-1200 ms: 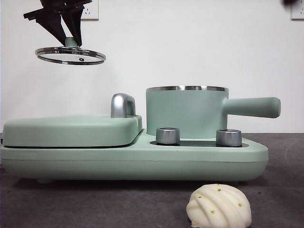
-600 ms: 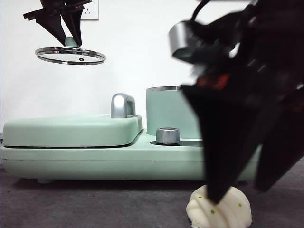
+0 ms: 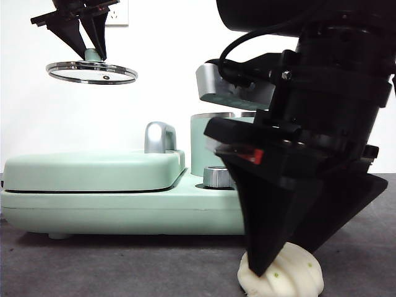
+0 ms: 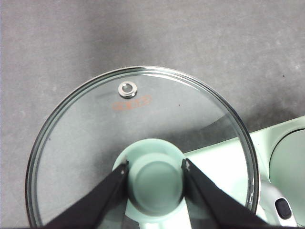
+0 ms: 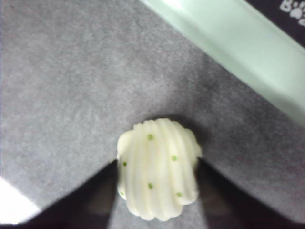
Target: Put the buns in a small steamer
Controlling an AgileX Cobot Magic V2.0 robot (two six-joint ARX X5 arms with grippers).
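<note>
A: The matte black, wedge-shaped right gripper (image 3: 281, 263) hangs from a broad black round wrist housing, doesn't it?

B: Yes, with a black cable looping above, a silver camera block, a screw head and a small red patch.

A: The black pointed left gripper (image 3: 88, 43) looks slimmer.

The table (image 3: 124, 266) is covered in a dark grey, felt-like surface. A mint green cooker base (image 3: 124, 210) stands on it, spanning most of the front view. Just in front of the base, the ridged bun (image 3: 291, 275) with green specks lies on the grey surface.
</note>
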